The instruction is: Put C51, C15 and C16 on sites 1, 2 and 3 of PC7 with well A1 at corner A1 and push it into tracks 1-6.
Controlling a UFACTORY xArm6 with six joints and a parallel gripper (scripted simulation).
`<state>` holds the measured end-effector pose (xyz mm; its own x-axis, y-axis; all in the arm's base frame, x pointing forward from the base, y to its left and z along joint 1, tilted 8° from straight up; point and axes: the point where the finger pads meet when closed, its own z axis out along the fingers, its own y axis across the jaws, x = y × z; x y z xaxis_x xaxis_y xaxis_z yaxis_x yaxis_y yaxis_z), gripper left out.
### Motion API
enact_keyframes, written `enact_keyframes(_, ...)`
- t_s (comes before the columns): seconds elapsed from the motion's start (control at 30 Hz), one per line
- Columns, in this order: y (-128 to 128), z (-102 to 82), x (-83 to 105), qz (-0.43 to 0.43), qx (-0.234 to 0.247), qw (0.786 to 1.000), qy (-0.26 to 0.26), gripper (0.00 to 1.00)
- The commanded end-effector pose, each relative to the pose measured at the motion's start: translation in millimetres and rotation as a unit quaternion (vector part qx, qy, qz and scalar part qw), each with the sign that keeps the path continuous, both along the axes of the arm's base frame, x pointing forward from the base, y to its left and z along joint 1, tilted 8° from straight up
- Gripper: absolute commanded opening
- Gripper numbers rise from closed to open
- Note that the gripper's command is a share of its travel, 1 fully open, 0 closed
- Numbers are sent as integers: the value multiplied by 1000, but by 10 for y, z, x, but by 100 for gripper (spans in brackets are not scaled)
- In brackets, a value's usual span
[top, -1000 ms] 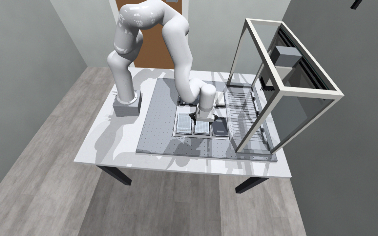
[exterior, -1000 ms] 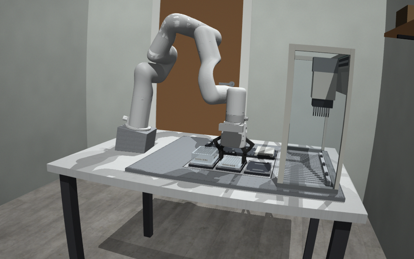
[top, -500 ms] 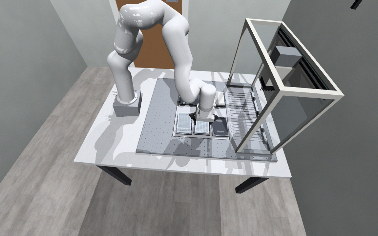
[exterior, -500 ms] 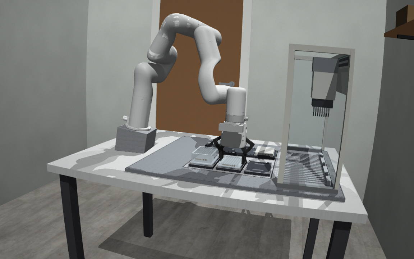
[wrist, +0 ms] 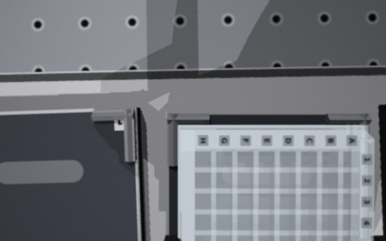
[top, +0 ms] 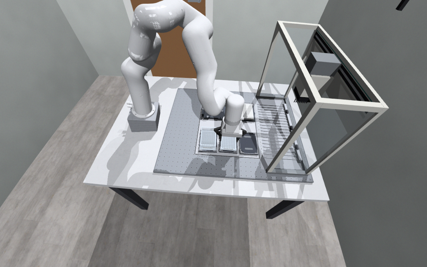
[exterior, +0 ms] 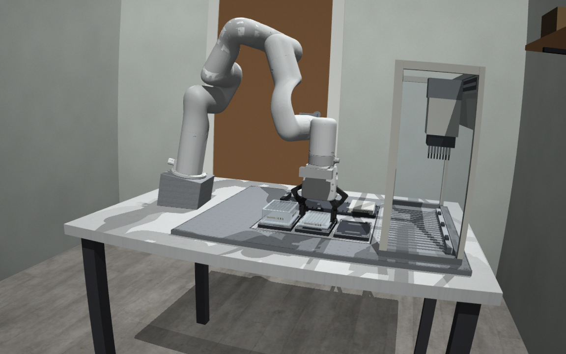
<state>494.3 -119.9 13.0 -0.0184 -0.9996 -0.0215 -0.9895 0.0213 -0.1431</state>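
the claw (exterior: 318, 210) is gripping c15 (exterior: 316, 220), which is sitting in nest s2 (top: 227, 151). c51 (exterior: 279, 212) is filling nest s1 (exterior: 276, 225), and nest s3 (exterior: 353, 229) is lying bare.

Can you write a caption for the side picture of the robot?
Gripper clamps the middle plate in its nest.

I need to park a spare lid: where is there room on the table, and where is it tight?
Room shows on the perforated board between the arm's pedestal and the tall well block, and along its near strip. Tight: around the gripper, shut on the well plate, and beside the instrument frame.
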Motion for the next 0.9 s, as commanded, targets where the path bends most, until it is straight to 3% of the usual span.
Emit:
enact_keyframes(0.0,-5,44,12,0,-1,1000,-2,0)
enact_keyframes(0.87,-7,170,-7,0,-1,1000,-2,0)
